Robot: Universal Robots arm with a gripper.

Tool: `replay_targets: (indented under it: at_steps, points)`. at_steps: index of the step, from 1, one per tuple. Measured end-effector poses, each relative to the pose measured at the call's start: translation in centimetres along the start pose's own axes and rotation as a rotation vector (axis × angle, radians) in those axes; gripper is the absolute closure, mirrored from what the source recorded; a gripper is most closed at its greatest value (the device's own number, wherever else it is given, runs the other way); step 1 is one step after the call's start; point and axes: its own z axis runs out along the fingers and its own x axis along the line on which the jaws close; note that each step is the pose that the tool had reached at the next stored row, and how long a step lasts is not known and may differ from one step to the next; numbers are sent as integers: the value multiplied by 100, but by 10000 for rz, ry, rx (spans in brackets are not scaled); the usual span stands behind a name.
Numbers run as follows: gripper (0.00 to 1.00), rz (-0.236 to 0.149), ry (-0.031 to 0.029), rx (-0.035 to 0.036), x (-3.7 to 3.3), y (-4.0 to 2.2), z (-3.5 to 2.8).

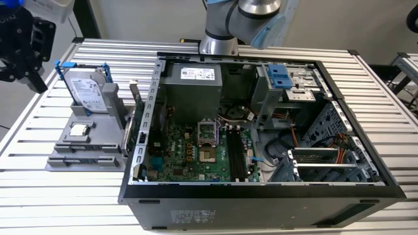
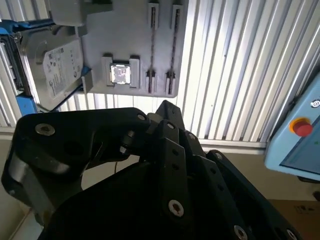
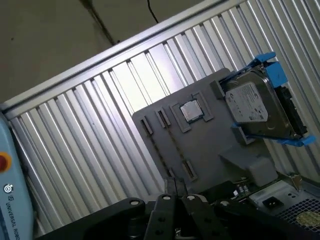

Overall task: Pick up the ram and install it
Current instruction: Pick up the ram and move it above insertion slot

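Note:
My gripper (image 1: 38, 85) hangs at the far upper left of the exterior view, above the table's edge and left of the grey fixture (image 1: 65, 159). Its fingertips (image 3: 170, 189) meet with nothing between them, so it is shut and holds nothing. A thin dark-green board, which looks like an expansion card, stands on edge between the fixture and the left wall of the computer case (image 1: 261, 196), well to the right of the gripper. The black memory slots (image 1: 236, 154) lie on the motherboard inside the case. In the second wrist view the gripper (image 2: 167, 107) hovers above the fixture (image 2: 135, 45).
The fixture also carries a silver hard drive with blue rails (image 1: 88, 93) (image 3: 257, 107) (image 2: 52, 67) and a small square processor (image 1: 80, 129) (image 3: 190, 111) (image 2: 120, 74). The arm's base (image 1: 219, 41) stands behind the case. A light-blue control pendant (image 2: 300, 135) lies beside the slatted table (image 1: 39, 196).

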Motion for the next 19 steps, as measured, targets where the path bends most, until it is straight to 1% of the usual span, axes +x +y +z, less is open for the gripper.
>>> replay_targets:
  at_steps: [5, 7, 12, 19]
  points:
    - [100, -705, 3, 52, 0, 0, -1]
    - [100, -1013, 10, 61, 0, 0, -1]
    - [100, -1916, 46, 55, 0, 0, 0]
    - [100, -3192, 73, 101, 0, 0, 0]
